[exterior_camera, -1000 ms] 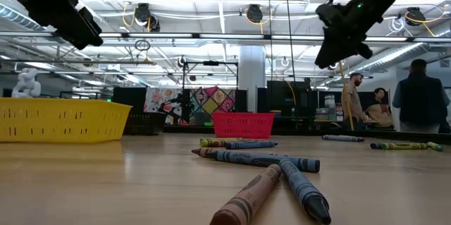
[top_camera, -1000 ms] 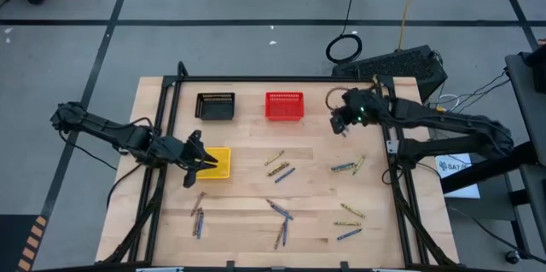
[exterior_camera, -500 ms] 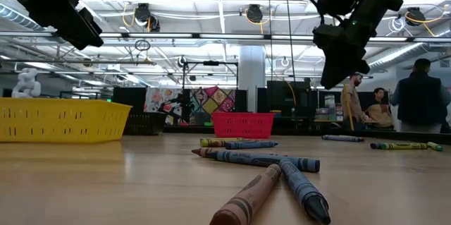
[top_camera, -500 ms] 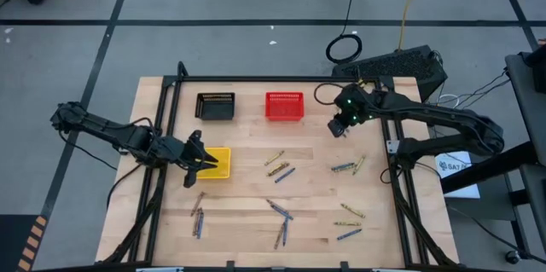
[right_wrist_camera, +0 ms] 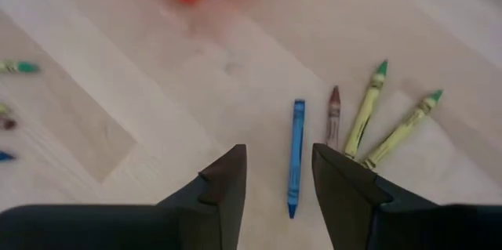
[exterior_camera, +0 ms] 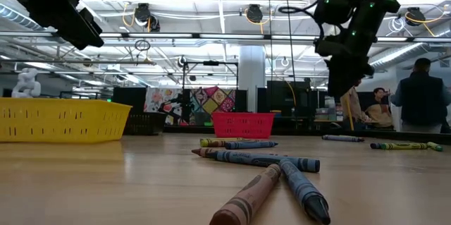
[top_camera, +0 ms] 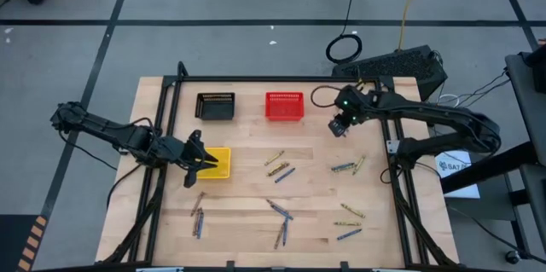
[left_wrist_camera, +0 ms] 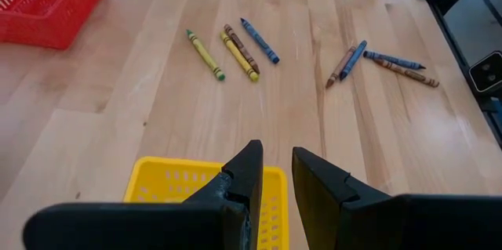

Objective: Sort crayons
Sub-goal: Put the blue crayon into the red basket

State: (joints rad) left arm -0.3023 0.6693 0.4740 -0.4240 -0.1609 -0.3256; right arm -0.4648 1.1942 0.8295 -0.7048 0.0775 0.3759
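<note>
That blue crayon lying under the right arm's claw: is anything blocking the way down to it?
Nothing visible. The right gripper hangs above the blue crayon, jaws open and empty, with only bare table between them. A brown crayon and two green crayons lie close beside it, so they might get nudged.

On the tabletop [top_camera: 247, 212] we count three baskets: one black basket [top_camera: 215, 106], one red basket [top_camera: 284, 107], one yellow basket [top_camera: 218, 164]; roughly twenty scattered crayons [top_camera: 281, 212]; two pincers.
</note>
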